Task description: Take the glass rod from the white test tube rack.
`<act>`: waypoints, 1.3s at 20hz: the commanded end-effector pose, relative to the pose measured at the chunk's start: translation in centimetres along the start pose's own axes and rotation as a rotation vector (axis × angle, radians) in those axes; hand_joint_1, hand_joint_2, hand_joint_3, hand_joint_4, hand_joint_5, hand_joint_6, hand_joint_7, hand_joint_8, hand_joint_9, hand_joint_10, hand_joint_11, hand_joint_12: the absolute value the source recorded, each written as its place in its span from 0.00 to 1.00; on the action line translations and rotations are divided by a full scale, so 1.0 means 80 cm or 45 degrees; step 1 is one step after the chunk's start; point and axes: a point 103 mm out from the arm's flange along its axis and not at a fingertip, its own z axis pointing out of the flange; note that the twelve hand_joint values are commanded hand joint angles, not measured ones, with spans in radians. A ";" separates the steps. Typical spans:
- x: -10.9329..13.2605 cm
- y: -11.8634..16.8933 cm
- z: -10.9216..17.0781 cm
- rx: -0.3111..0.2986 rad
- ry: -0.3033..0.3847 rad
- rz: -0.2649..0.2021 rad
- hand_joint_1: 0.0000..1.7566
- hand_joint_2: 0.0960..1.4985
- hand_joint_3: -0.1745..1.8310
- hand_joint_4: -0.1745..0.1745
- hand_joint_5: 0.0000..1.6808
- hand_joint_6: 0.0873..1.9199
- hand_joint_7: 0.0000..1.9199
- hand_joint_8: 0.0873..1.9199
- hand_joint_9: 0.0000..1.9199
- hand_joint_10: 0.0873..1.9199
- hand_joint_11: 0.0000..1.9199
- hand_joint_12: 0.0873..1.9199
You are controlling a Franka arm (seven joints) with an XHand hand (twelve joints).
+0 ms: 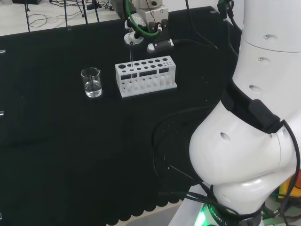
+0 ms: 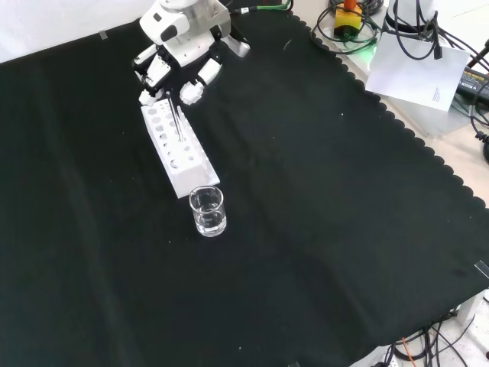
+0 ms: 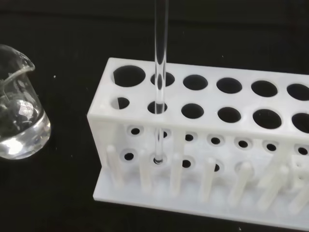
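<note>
— Black cloth [image 2: 321, 229] covers the bench; what stands nearest in the front view?

— Nearest is a glass beaker [image 2: 207, 211] holding clear liquid. Just beyond it is the white test tube rack [image 2: 177, 148]. The glass rod [image 3: 160, 72] stands upright through a hole in the rack's second row. Farthest, the hand [image 2: 182, 57] pinches the rod's top.
</note>
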 end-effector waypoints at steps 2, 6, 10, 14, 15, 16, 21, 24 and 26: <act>0.006 0.007 -0.003 -0.026 0.008 -0.035 0.38 0.90 0.00 0.00 0.15 0.47 0.34 0.52 0.40 0.49 0.11 0.72; -0.001 0.010 -0.003 -0.027 0.013 -0.043 0.40 0.90 0.00 0.00 0.18 0.55 0.39 0.53 0.48 0.50 0.16 0.71; 0.009 0.017 -0.003 -0.012 -0.002 -0.033 0.43 0.90 0.00 0.00 0.20 0.58 0.41 0.54 0.52 0.51 0.20 0.70; 0.006 0.016 -0.001 -0.005 0.003 -0.041 0.44 0.89 0.00 0.00 0.21 0.59 0.42 0.55 0.55 0.52 0.23 0.70; 0.007 0.016 0.000 -0.008 0.005 -0.051 0.45 0.89 0.00 0.00 0.22 0.59 0.43 0.56 0.56 0.52 0.24 0.70; 0.008 0.017 0.001 -0.007 0.006 -0.053 0.45 0.89 0.00 0.00 0.22 0.59 0.44 0.56 0.56 0.52 0.24 0.69; 0.013 0.017 0.004 -0.015 -0.008 -0.094 0.48 0.88 0.00 0.00 0.28 0.59 0.50 0.58 0.62 0.53 0.33 0.66; 0.020 0.016 0.004 -0.026 0.007 -0.117 0.51 0.87 0.00 0.00 0.32 0.59 0.52 0.60 0.64 0.55 0.38 0.64; 0.022 0.016 0.004 -0.029 -0.003 -0.115 0.53 0.86 0.00 0.00 0.34 0.59 0.54 0.60 0.65 0.55 0.42 0.63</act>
